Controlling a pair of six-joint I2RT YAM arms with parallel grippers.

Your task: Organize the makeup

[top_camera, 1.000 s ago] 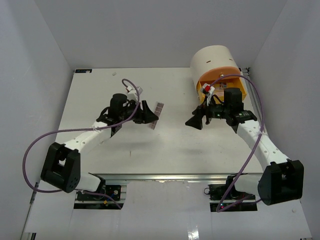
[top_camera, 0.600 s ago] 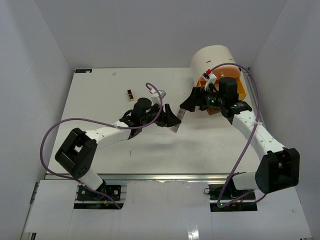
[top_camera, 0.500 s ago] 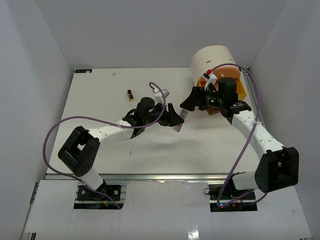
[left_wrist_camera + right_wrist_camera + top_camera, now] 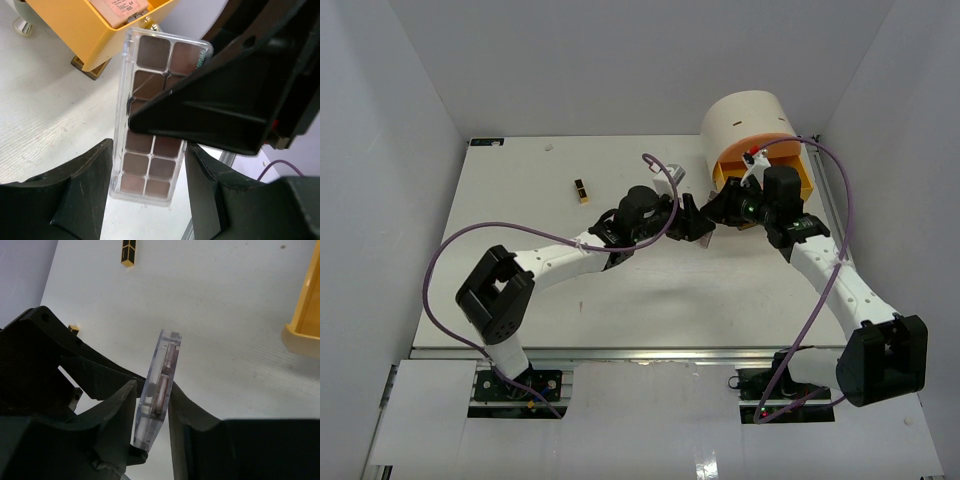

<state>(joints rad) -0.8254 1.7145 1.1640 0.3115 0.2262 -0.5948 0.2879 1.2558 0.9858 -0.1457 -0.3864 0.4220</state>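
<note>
Brown palette [image 4: 148, 165]: clear-cased, two columns of brown pans, held clear of the table [image 4: 520, 200] near its far right part, just in front of the open yellow drawer [image 4: 100, 35].

Left gripper [image 4: 149, 155]: fingers bear on the palette's two long edges at its lower end, pinching it across its width.

Right gripper [image 4: 152, 390]: fingers pressed against the two flat faces of the same palette, seen edge-on and tilted slightly from upright in the right wrist view. One right finger [image 4: 200, 115] crosses the palette's face in the left wrist view. Both grippers meet at this one item.

Yellow drawer: pulled out of the round cream drawer unit [image 4: 750, 115]; a pink case [image 4: 127, 7] lies inside.

Lipstick tube [image 4: 581, 190]: black and gold, lying on the table well to the left of the palette.
</note>
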